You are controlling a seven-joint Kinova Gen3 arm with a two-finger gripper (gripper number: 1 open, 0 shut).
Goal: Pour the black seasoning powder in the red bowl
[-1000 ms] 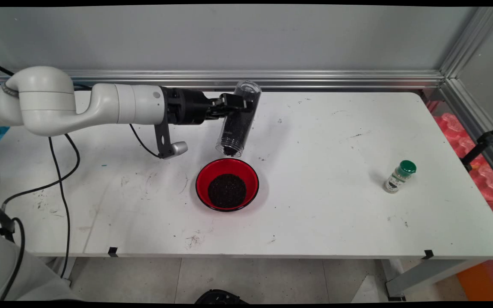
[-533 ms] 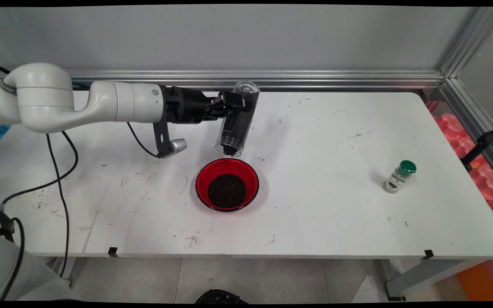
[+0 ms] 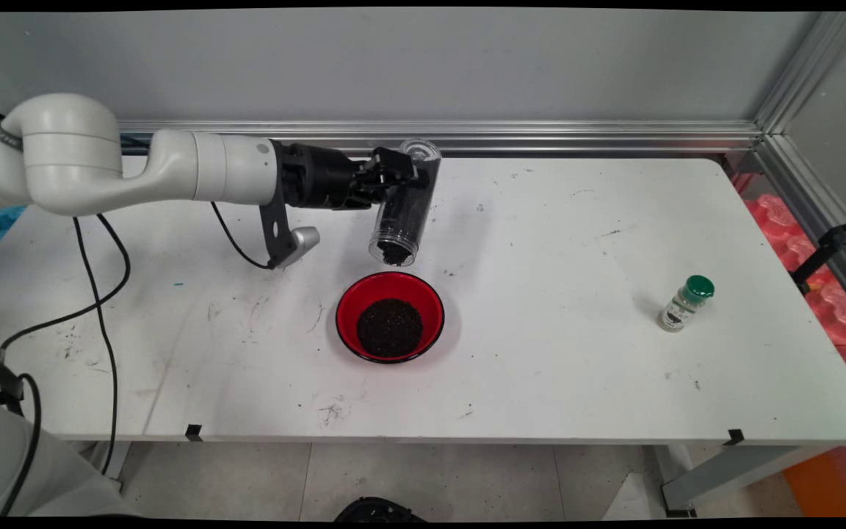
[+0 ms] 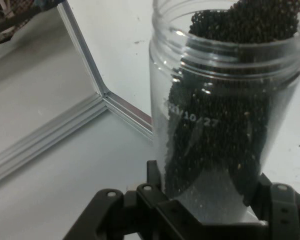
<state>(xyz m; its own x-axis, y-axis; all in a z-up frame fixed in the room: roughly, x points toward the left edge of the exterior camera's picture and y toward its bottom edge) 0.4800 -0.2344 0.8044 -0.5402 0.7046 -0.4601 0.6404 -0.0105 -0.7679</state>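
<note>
Gripping clear jar (image 3: 402, 209) tilted above red bowl (image 3: 390, 317), hand (image 3: 393, 170), green-capped bottle (image 3: 686, 303) far right

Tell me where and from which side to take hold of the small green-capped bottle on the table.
Grip the green-capped bottle across its clear body, just under the cap, coming in from the side, probably its left, where the table is bare. It stands upright and alone; the body looks narrow and round, so two fingers should span it. The end effector is shut on the clear jar.
</note>
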